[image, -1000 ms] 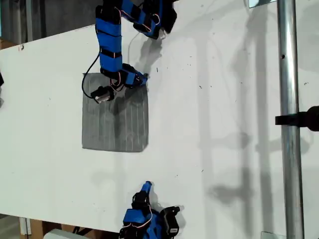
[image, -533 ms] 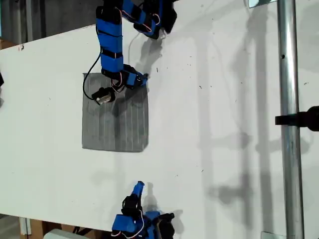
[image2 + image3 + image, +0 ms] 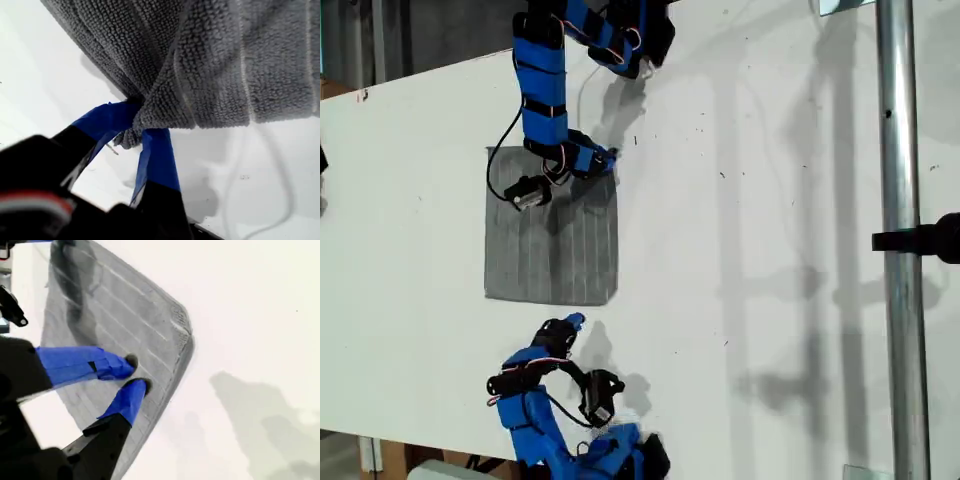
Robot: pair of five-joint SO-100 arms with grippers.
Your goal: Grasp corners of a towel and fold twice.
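Towel corner pinched, second corner approached

The towel [image 3: 551,240] lies flat on the tabletop [image 3: 770,250]; one corner is clamped by my first gripper [image 3: 141,131]. My second gripper [image 3: 134,374], slightly parted, should be lowered squarely onto the near edge.

Our towel [image 3: 551,240] lies flat on the worktop [image 3: 760,200]. Our first gripper [image 3: 603,160] sits at its far corner, our second gripper [image 3: 570,322] just beyond its near edge.
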